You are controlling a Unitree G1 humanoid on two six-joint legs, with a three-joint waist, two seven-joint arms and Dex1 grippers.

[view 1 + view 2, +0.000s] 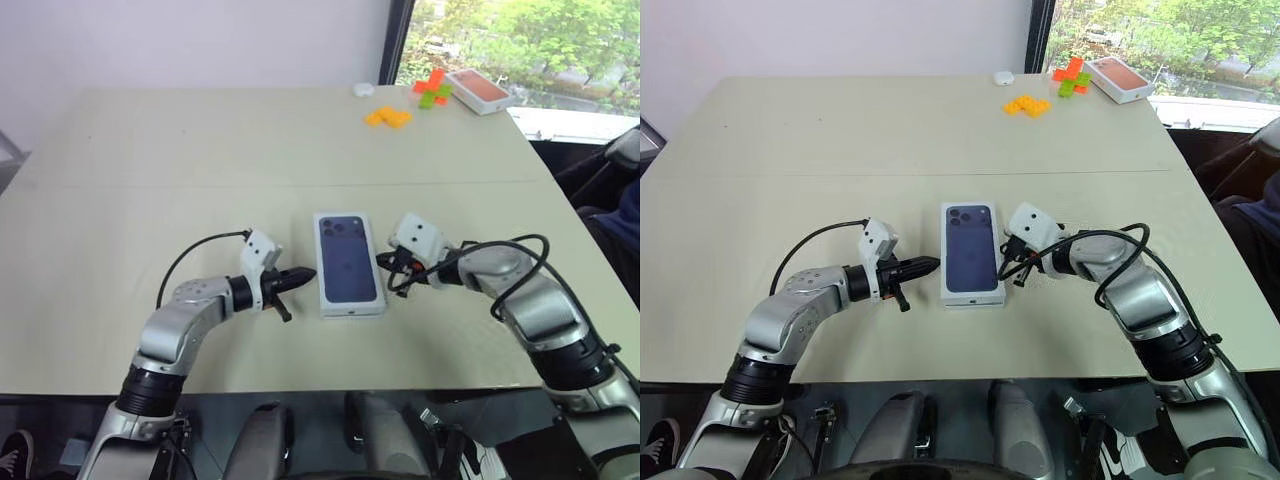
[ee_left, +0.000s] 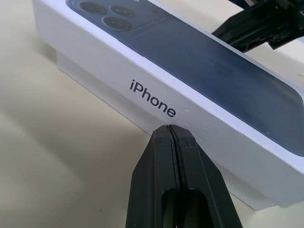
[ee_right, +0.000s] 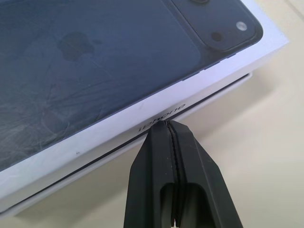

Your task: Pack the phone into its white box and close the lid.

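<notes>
The lid, white with a dark blue phone printed on top, sits over the white box in the middle of the table. A dark gap shows between lid and box along the right side. The phone is hidden. My left gripper is shut, and its tip touches the lid's left side wall under the "iPhone" lettering. From the opposite side my right gripper, also shut, points its tip at the lid's lower edge, right at the gap.
At the far right corner of the table lie an orange-topped box, red and green blocks, orange blocks and a small white object. The table's front edge runs close below the box.
</notes>
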